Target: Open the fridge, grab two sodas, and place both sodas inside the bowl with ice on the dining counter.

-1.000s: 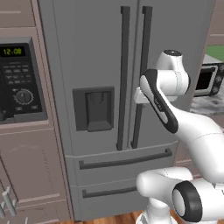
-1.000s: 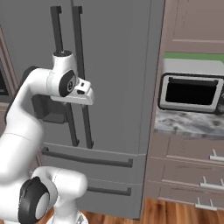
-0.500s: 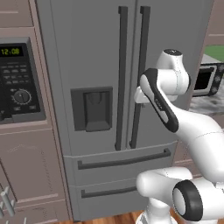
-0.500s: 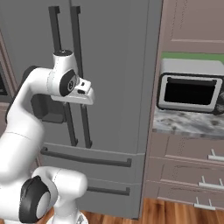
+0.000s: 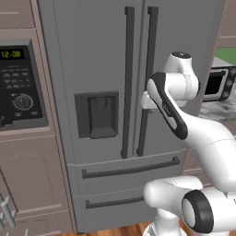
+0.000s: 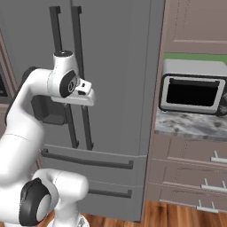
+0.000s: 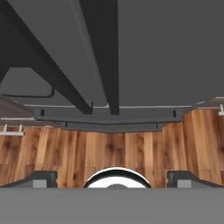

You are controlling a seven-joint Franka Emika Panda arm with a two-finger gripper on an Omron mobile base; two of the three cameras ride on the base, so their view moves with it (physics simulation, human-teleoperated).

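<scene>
Fridge [image 5: 97, 60] stands directly ahead of the base, tall and grey, both upper doors shut. Two dark vertical bar handles [image 5: 138, 83] run side by side at the centre seam. Recessed dispenser panel [image 5: 97, 115] sits in the left door, below mid-height. Two lower drawers [image 5: 129, 168] beneath, each with a dark horizontal bar, both closed.

Arm is raised in front of the right door, hand at about handle mid-height, just right of the right-hand bar and close to the door face. Gripper [image 7: 112, 177] points steeply downward: the hand view looks down along the door fronts and both bars to the wooden floor [image 7: 109, 151]. Jaws stand wide apart, the two dark finger tips [image 7: 41, 178] at opposite sides of that view, nothing between them, no contact with either handle.

Left of the fridge, a built-in black microwave panel [image 5: 18, 87] with a lit clock. Right of the fridge, a toaster oven on a marbled counter [image 6: 190, 126] over brown drawers.
</scene>
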